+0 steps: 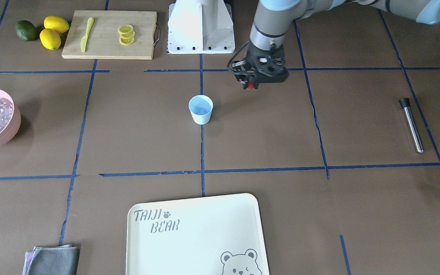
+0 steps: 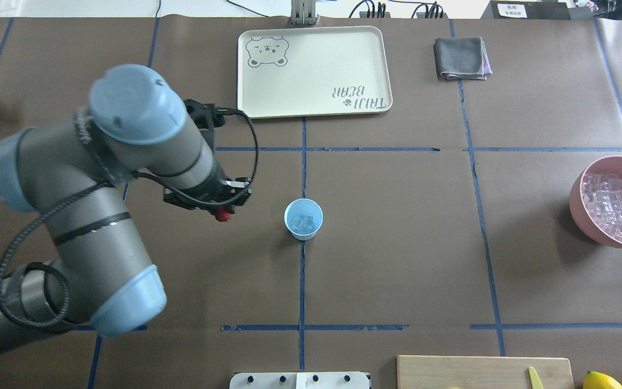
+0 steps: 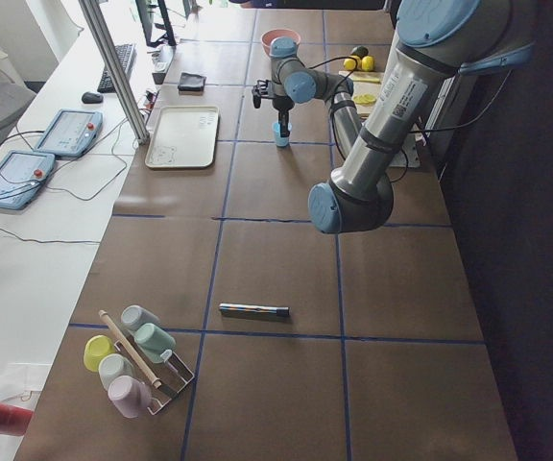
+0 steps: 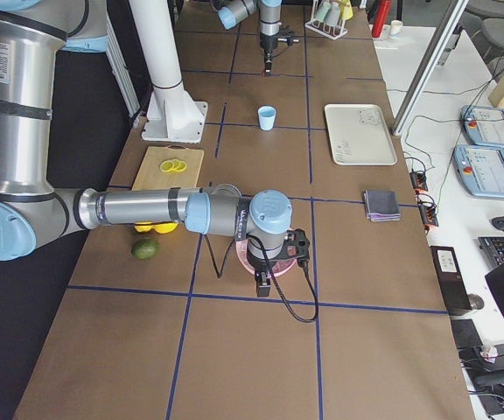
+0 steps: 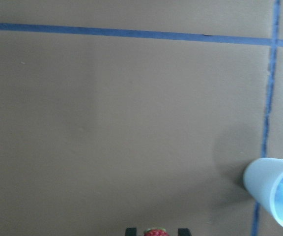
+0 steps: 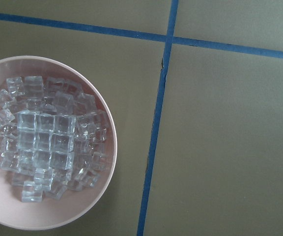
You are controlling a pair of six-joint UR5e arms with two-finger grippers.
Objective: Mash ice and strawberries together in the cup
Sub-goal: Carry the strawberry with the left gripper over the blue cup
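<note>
Cup (image 1: 201, 117), table centre: holds a few ice cubes (image 2: 302, 222).
Pink bowl (image 2: 578, 213), far right: heaped with cubes.
Left gripper (image 2: 223, 213), left of cup: jaws clamped on strawberry (image 1: 250, 86).
Right gripper (image 4: 263, 282), above bowl: jaw state cannot be told.

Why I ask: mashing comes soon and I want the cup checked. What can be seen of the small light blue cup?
The small light blue tapered plastic cup is plain, handleless and wider at the rim. It stands upright on the brown paper table, over a blue tape line. A few clear ice cubes lie inside. Nothing else touches it; the left gripper, shut on a small red strawberry, hangs beside it, apart.
</note>
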